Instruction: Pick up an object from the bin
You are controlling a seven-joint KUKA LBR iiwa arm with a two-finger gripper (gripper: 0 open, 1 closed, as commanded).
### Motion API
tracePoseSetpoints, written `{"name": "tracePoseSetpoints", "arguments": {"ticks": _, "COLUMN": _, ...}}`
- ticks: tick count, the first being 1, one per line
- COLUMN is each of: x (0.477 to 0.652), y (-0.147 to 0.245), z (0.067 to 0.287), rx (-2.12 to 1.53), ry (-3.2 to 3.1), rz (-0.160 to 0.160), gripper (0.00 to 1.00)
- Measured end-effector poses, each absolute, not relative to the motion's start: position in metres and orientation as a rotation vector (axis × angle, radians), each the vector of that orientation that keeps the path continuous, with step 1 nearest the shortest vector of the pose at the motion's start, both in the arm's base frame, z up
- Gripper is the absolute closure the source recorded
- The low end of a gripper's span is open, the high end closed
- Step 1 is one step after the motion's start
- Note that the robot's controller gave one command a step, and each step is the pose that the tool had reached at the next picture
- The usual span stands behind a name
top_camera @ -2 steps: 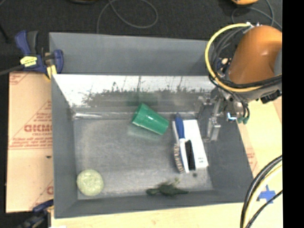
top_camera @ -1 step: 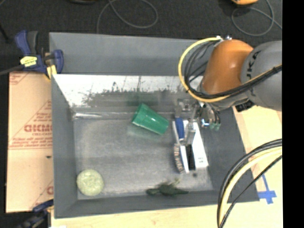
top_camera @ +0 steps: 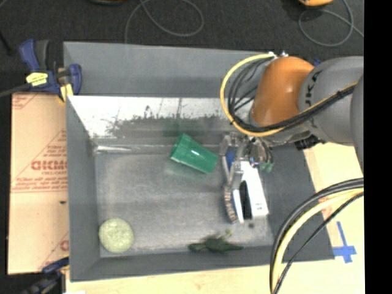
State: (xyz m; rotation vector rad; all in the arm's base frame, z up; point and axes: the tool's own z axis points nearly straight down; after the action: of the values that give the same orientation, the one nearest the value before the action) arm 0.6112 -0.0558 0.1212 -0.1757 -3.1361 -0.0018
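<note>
End effector (top_camera: 237,158): low in the right half of the bin (top_camera: 153,112), at the white-and-black block's upper end; released or clenched, cannot tell.
White-and-black block (top_camera: 253,196): lying on the bin floor, right side.
Green cup (top_camera: 193,155): on its side, just left of the end effector.
Pale ball (top_camera: 116,235): near-left corner.
Dark green thing (top_camera: 215,245): by the near wall.

The arm (top_camera: 282,94) reaches into the bin (top_camera: 79,182) from the right. Its gripper (top_camera: 237,158) hangs beside a green cup (top_camera: 193,155) lying on its side. A white brush (top_camera: 252,198) lies next to it. A pale ball (top_camera: 116,235) sits bottom left
</note>
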Motion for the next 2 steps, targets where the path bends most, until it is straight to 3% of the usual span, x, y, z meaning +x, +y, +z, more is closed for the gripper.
{"name": "tracePoseSetpoints", "arguments": {"ticks": 1, "x": 0.633, "y": -0.005, "z": 0.115, "rx": -0.029, "ry": -3.149, "rz": -0.001, "gripper": 0.0}}
{"name": "tracePoseSetpoints", "arguments": {"ticks": 2, "x": 0.64, "y": -0.002, "z": 0.069, "rx": -0.379, "ry": -3.12, "rz": 0.0, "gripper": 0.0}}
